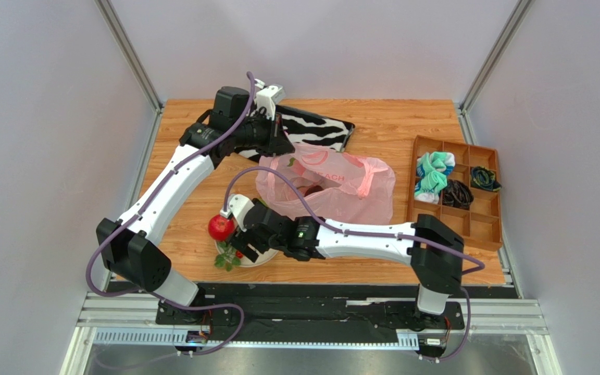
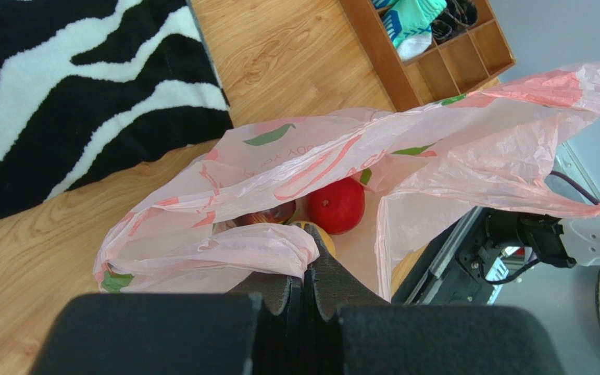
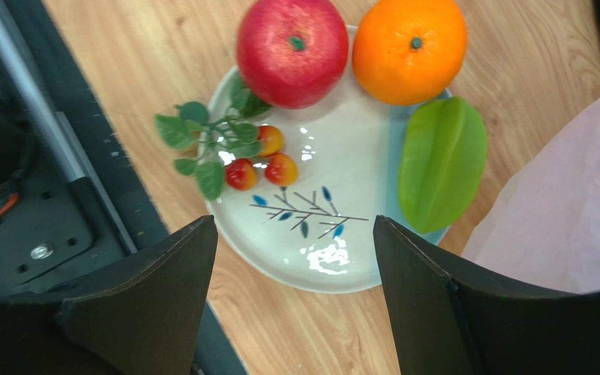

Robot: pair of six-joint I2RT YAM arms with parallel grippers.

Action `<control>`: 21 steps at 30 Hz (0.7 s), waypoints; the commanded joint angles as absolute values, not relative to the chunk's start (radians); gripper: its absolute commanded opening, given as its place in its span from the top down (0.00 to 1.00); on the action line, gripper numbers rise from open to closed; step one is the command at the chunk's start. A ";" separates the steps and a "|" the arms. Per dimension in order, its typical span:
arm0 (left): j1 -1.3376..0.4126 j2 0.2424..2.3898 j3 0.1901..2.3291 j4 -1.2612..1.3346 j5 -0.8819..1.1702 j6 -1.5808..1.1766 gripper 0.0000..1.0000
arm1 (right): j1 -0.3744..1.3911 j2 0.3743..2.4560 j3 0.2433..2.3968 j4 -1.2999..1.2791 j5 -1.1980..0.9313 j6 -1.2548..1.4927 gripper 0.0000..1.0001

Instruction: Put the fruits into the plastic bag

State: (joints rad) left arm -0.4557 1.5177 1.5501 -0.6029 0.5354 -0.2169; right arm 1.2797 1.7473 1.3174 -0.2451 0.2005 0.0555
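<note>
The pink plastic bag lies mid-table with its mouth held up. My left gripper is shut on a fold of the bag's rim. Inside the bag I see a red fruit, a dark maroon one and part of a yellow-orange one. My right gripper hangs open and empty above the blue-and-cream plate. On the plate sit a red apple, an orange, a green ridged fruit and a leafy berry sprig.
A zebra-striped pouch lies behind the bag at the back. At the right stands a wooden divided tray holding socks and bands. The plate sits close to the table's front edge, by the black base rail.
</note>
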 commanded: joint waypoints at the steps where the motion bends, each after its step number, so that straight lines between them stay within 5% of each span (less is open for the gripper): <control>1: -0.456 1.483 1.552 -0.592 0.541 -0.213 1.00 | 1.259 1.813 1.370 -0.200 0.336 0.020 0.21; 11: -0.446 1.477 1.554 -0.592 0.546 -0.215 1.00 | 1.212 1.922 1.356 -0.097 0.512 0.005 0.18; 21: -0.445 1.474 1.554 -0.592 0.548 -0.215 1.00 | 1.155 1.976 1.336 -0.034 0.410 -0.035 0.19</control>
State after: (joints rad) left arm -0.4492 1.5166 1.5501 -0.6029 0.5373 -0.2176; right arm 1.1679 1.9675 1.3304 -0.1177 0.4412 -0.0029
